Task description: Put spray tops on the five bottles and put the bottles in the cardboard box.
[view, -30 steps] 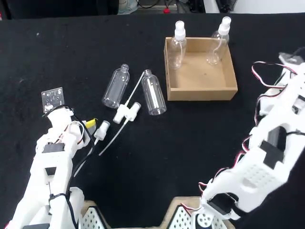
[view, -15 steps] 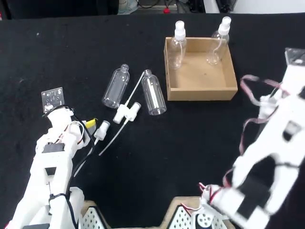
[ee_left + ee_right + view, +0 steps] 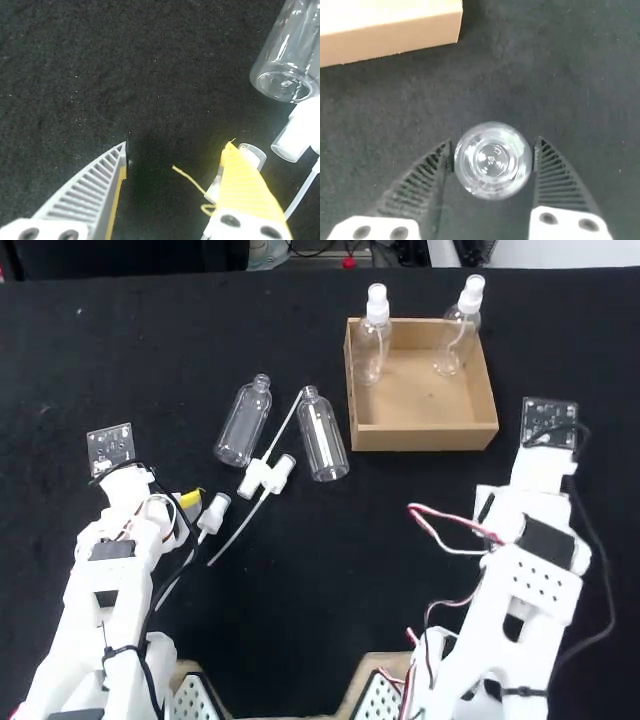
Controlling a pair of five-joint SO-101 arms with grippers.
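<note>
I count two of five done. The box [image 3: 425,430] sits near the far edge of the table [image 3: 150,340], right of the middle. Two capped bottles [image 3: 375,335] stand in it, one in each far corner.

Three are left. Two bare bottles [image 3: 243,422] lie on their sides near the middle of the table, just left of the box. Two loose tops [image 3: 252,478] lie touching each other just in front of them. A third top [image 3: 214,511] lies nearer the front left corner.

My right gripper [image 3: 493,145] is part open around the fifth bottle [image 3: 492,160], with one jaw on each side. It is near the box's front right corner. I see the bottle end-on, so I can't tell for sure if that is its mouth or its base. I see no top on it.

My left gripper [image 3: 176,146] is wide open and holds nothing. Its yellow finger is just beside the third top.
</note>
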